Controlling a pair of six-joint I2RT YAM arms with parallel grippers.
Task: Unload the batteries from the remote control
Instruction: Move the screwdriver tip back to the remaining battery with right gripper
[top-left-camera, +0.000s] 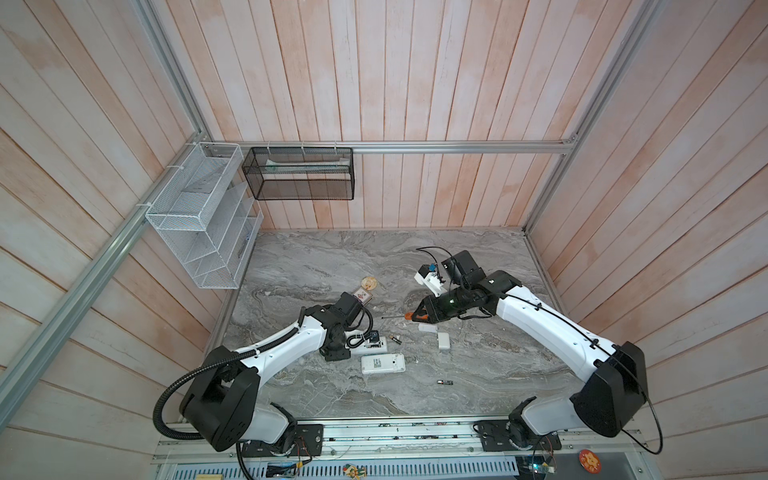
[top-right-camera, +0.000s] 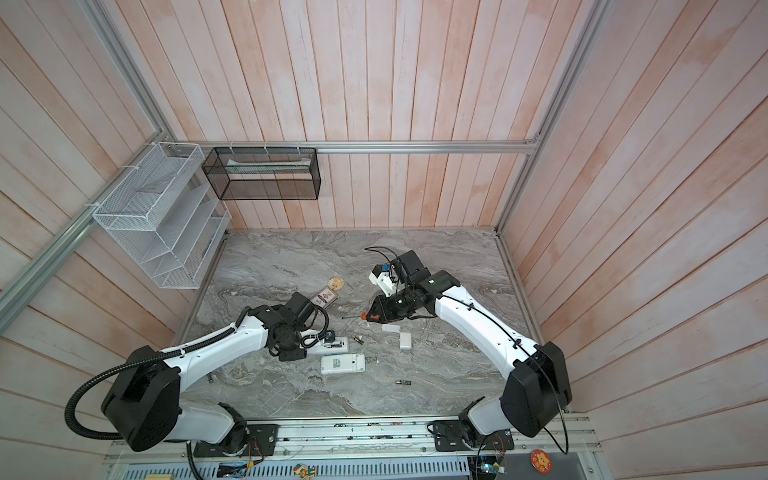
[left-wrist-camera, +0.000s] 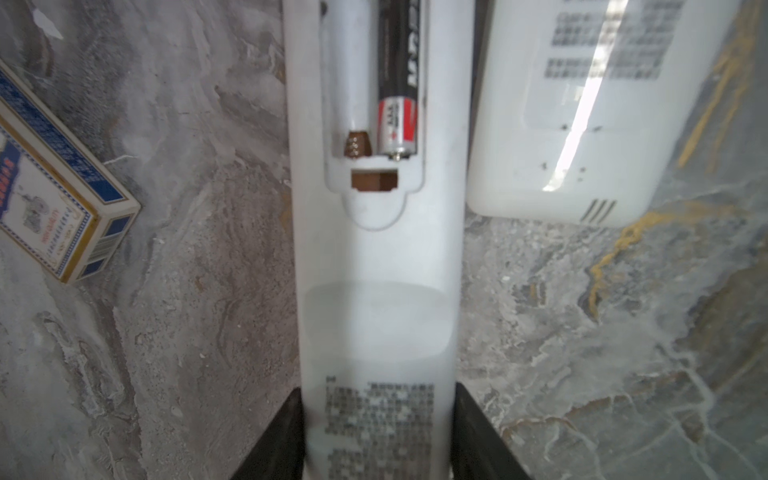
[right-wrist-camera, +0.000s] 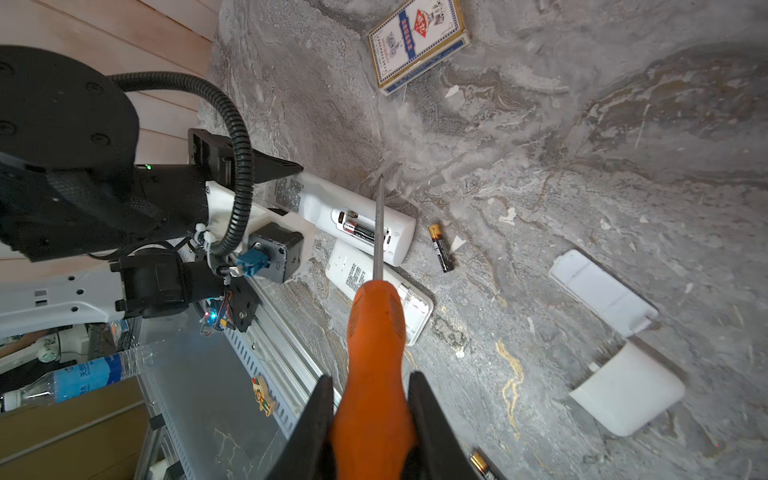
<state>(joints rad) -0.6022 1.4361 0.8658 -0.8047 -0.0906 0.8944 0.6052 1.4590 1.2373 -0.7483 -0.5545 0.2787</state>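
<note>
Toward the counter's (top-left-camera: 316, 266) left edge, the left fingers (left-wrist-camera: 282, 444) are pinching the slim remote (left-wrist-camera: 378, 299) by its two long sides as it is lying back-up. Its compartment is standing uncovered, with one battery (left-wrist-camera: 399, 75) sitting in one slot and the neighbouring slot showing only its spring. A card box (top-left-camera: 361, 296) is lying behind the arm, toward the back edge. Just beside the slim remote, on the front-edge side, a wider remote (top-left-camera: 382, 363) is lying flat. A loose battery (top-left-camera: 395, 340) is resting just off the slim remote's end, and a second loose battery (top-left-camera: 444, 382) is lying nearer the front edge, around the middle. Two white covers (top-left-camera: 428, 328) (top-left-camera: 444, 340) are sitting near the counter's middle. Further right, the right fingers (right-wrist-camera: 316, 424) are clamping the orange handle of a screwdriver (right-wrist-camera: 374, 353), its shaft pointing toward the left edge, with the tip clear of the slim remote.
</note>
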